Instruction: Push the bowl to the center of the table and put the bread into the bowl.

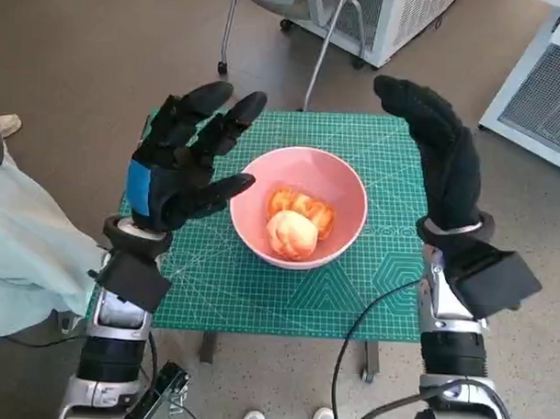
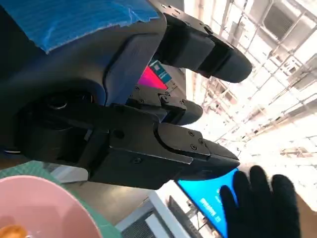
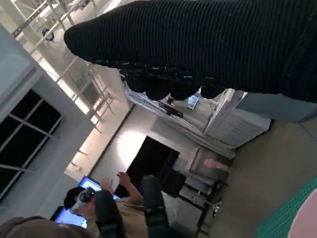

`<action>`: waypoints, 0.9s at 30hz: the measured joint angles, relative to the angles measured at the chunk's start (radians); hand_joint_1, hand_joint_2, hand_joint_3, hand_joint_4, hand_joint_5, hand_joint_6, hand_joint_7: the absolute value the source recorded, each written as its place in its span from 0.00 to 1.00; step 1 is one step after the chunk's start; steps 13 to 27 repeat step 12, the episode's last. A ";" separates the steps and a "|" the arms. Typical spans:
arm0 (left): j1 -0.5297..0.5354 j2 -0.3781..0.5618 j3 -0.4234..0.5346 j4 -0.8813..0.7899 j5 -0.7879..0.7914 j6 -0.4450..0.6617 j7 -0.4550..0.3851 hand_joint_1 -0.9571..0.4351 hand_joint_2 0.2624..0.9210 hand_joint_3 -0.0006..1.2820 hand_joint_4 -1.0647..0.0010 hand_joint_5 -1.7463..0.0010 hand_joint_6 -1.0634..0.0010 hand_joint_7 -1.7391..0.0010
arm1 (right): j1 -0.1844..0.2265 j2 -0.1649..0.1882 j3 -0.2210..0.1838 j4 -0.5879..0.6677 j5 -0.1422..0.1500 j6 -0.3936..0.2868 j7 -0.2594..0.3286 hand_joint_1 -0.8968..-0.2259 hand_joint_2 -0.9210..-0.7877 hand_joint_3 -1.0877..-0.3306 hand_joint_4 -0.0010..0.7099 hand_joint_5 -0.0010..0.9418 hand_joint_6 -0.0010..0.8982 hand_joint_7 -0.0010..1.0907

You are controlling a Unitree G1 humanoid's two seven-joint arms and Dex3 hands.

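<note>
Pink bowl (image 1: 303, 206) sits on the green mat (image 1: 259, 291) covering the tabletop, between the two hands. Bread (image 1: 293, 233) lies inside the bowl, beside an orange-coloured piece (image 1: 303, 208). Left hand (image 1: 180, 165) raised just beside the bowl, fingers spread wide, holding nothing. Right hand (image 1: 438, 151) raised on the bowl's other side, fingers extended, empty, apart from the rim.

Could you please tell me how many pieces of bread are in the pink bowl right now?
2. A pale round bread sits at the front of the pink bowl; an orange-glazed bread lies just behind, touching it. Another could be hidden beneath, though none shows.
</note>
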 measured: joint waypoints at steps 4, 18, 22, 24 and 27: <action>0.002 -0.007 0.000 -0.001 -0.003 0.001 0.005 0.58 1.00 0.08 0.48 0.99 0.69 0.66 | -0.001 0.000 0.007 0.003 0.001 0.000 0.000 0.47 0.00 0.40 0.51 0.02 0.00 0.73; 0.011 -0.012 -0.004 -0.007 -0.005 0.007 0.007 0.58 1.00 0.08 0.48 0.99 0.69 0.65 | -0.001 0.000 0.015 0.007 0.004 -0.001 0.000 0.46 0.00 0.40 0.51 0.02 0.01 0.72; 0.011 -0.012 -0.004 -0.007 -0.005 0.007 0.007 0.58 1.00 0.08 0.48 0.99 0.69 0.65 | -0.001 0.000 0.015 0.007 0.004 -0.001 0.000 0.46 0.00 0.40 0.51 0.02 0.01 0.72; 0.011 -0.012 -0.004 -0.007 -0.005 0.007 0.007 0.58 1.00 0.08 0.48 0.99 0.69 0.65 | -0.001 0.000 0.015 0.007 0.004 -0.001 0.000 0.46 0.00 0.40 0.51 0.02 0.01 0.72; 0.011 -0.012 -0.004 -0.007 -0.005 0.007 0.007 0.58 1.00 0.08 0.48 0.99 0.69 0.65 | -0.001 0.000 0.015 0.007 0.004 -0.001 0.000 0.46 0.00 0.40 0.51 0.02 0.01 0.72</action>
